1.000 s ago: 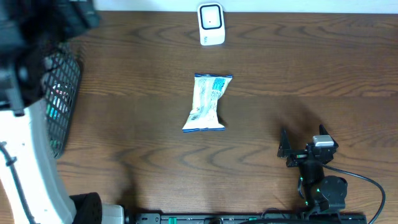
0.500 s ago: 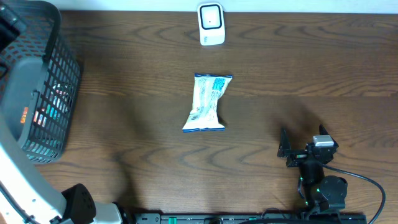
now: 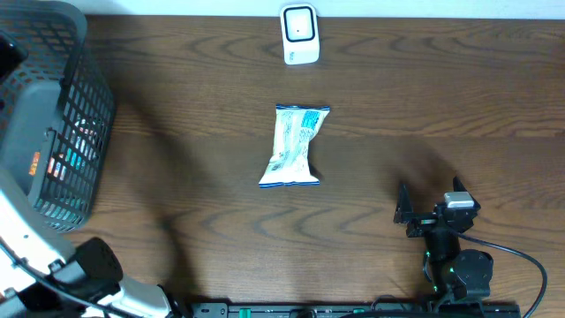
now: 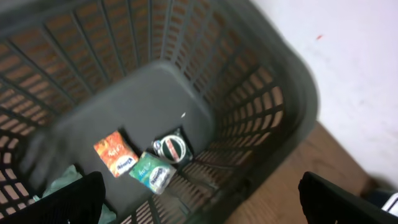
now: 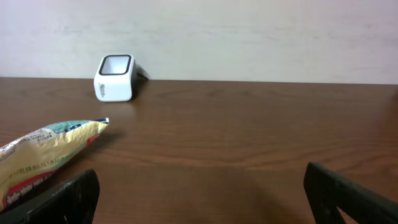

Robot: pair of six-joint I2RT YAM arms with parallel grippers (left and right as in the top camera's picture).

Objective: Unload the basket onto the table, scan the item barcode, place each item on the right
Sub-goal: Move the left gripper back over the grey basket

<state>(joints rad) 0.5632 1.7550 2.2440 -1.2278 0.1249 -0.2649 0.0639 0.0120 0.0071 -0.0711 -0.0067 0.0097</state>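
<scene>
Right pincer (image 5: 199, 198): spread wide, empty, low over the bench (image 3: 177, 203) by the near edge, toward the right corner.

Left pincer (image 4: 199, 199): likewise spread and empty, looking down into the basket (image 3: 62, 106) at the left edge.

Packet (image 3: 292, 146): lies flat at mid-bench, long axis running near to far, well apart from both pincers.

Scanner (image 3: 299, 35): upright at the far edge, in line beyond the packet.

Judgement: pickup is not yet begun, and the right arm is better placed for it. Pinch lightly across the packet's narrow waist or a crimped end, since the film is likely to crumple. The barcode side cannot be told, so present one face squarely to the scanner, then the other if needed.
</scene>
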